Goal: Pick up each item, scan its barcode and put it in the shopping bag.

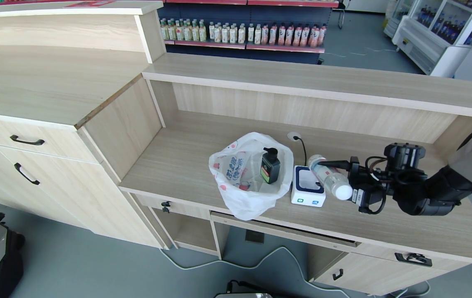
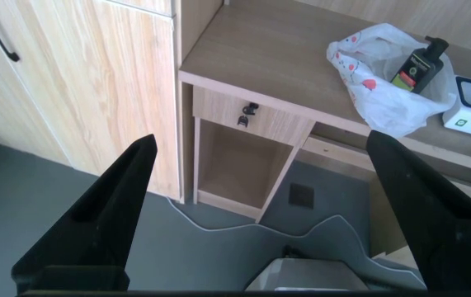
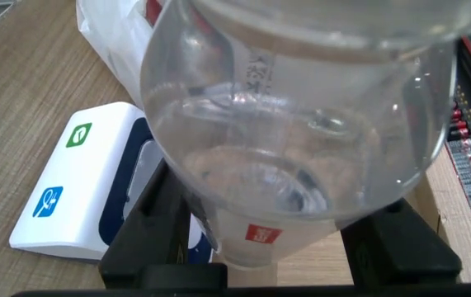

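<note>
My right gripper (image 1: pixel 337 174) is shut on a clear water bottle (image 1: pixel 329 176) with a white cap, held on its side just above and right of the white barcode scanner (image 1: pixel 307 191). Up close, the bottle (image 3: pixel 301 124) sits between the dark fingers (image 3: pixel 148 239), with the scanner (image 3: pixel 87 194) below it. The white shopping bag (image 1: pixel 247 176) stands open left of the scanner, with a black pump bottle (image 1: pixel 269 166) upright inside. My left gripper (image 2: pixel 260 206) hangs open over the floor in front of the counter, well away from the bag (image 2: pixel 388 78) and pump bottle (image 2: pixel 421 68).
The scanner's cable runs back to a grommet (image 1: pixel 294 135) in the wooden counter (image 1: pixel 186 157). A raised ledge borders the counter at the back, a tall cabinet (image 1: pixel 33 82) stands at the left. Drawers (image 1: pixel 384 269) sit under the counter.
</note>
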Available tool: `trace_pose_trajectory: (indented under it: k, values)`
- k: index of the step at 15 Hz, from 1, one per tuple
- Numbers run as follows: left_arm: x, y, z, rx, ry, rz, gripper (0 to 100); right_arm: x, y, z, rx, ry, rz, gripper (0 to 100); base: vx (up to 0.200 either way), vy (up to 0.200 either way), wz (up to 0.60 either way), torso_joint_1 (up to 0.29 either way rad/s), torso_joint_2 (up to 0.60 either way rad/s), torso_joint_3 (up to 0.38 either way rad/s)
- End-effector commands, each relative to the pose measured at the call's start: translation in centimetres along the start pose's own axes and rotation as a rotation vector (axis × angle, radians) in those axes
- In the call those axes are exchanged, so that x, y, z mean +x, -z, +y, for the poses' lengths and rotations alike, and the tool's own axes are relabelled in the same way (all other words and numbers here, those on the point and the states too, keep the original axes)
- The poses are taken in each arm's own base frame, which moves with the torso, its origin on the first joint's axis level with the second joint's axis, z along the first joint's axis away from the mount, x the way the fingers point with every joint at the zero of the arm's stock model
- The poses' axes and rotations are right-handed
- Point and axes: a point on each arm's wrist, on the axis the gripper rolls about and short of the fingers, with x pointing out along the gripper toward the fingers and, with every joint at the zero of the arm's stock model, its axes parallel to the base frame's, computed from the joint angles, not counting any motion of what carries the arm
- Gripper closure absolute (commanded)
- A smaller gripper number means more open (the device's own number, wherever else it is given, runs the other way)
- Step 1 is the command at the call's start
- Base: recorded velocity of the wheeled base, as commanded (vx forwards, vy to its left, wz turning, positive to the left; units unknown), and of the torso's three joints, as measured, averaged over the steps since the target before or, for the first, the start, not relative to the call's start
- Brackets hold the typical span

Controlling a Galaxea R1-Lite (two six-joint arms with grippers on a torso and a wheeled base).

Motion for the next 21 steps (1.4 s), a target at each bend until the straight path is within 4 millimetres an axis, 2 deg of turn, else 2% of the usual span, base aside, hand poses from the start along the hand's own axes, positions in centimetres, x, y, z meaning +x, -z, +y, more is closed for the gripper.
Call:
trace_pose_trajectory:
  k: [1, 11, 21]
  values:
    - [0.0, 0.0, 0.0, 0.000, 0.000, 0.000, 0, 0.6, 0.3, 0.3, -0.001, -0.001, -0.010, 100, 0.000, 0.000, 0.00, 0.000, 0.00, 0.000]
    - [0.0, 0.0, 0.0, 0.000, 0.000, 0.000, 0, 2.9, 1.4, 0.9, -0.005, 0.006, -0.045, 100, 0.000, 0.000, 0.00, 0.000, 0.00, 0.000]
    - [0.0, 0.0, 0.0, 0.000, 0.000, -0.002, 0, 3.7, 1.9, 1.6, -0.006, 0.005, -0.056, 100, 0.000, 0.000, 0.00, 0.000, 0.00, 0.000]
